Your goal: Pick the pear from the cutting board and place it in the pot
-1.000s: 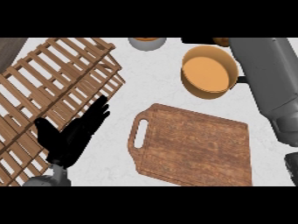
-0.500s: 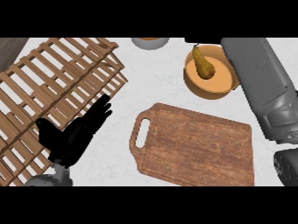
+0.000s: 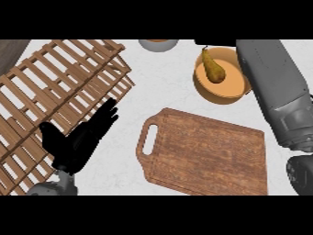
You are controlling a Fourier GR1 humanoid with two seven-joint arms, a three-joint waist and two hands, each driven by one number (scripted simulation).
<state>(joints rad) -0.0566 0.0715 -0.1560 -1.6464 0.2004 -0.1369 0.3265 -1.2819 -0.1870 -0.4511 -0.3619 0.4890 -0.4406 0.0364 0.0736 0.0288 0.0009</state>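
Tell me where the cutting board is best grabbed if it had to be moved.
Grip the cutting board by its slotted end, which faces the view's left. Come in from that side, probably with the left hand, which rests open there. The board lies flat on the counter, so the slot looks like the easiest hold.

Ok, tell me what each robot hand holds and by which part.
The left robot hand is open, empty. The right robot hand barely shows at the top edge: cannot tell. The yellow-green pear lies in the round orange pot.
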